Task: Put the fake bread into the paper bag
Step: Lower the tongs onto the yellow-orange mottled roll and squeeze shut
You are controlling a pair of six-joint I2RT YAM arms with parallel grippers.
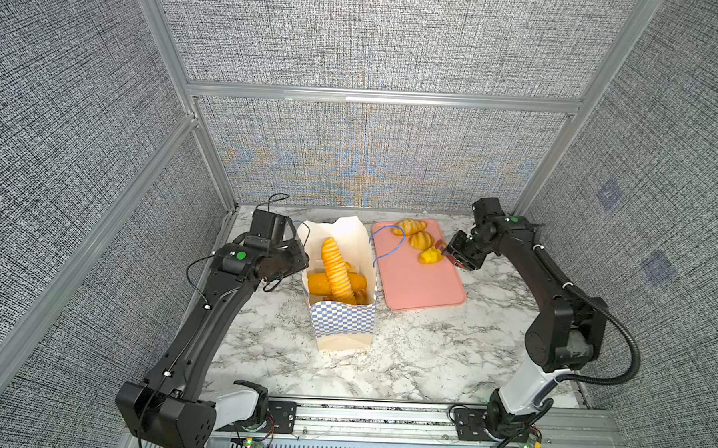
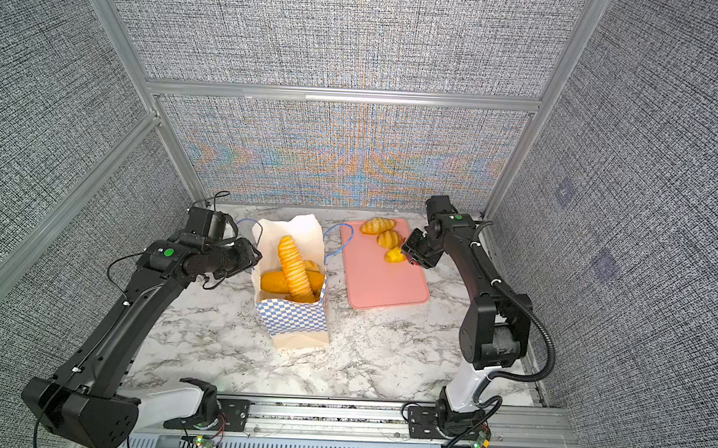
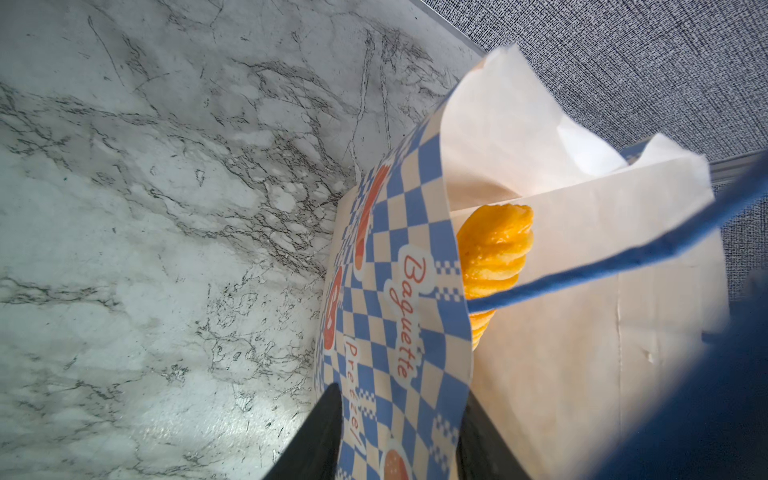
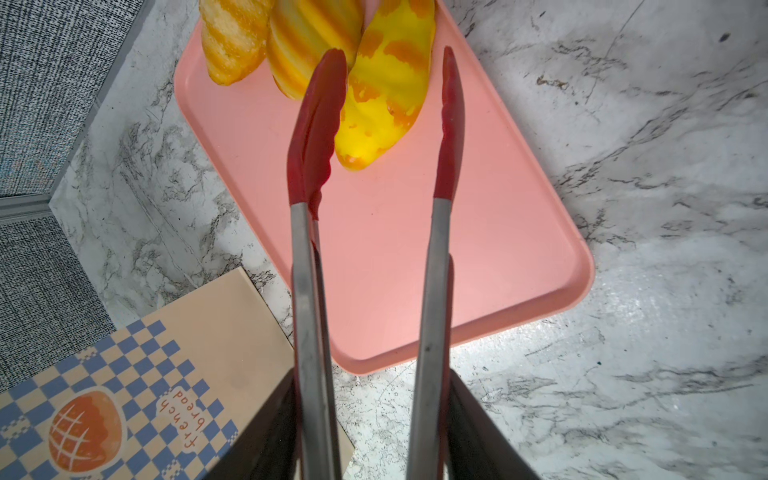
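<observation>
The left gripper sits at the left rim of the paper bag, its jaws on either side of the checkered wall; whether they pinch it cannot be told. The bag stands upright and open on the marble table, with a ridged baguette leaning over an oval loaf inside. Just right of it lies the pink tray, with three small breads at its far end. The right gripper is clamped on the red tongs, whose tips stand apart on either side of the yellow roll
</observation>
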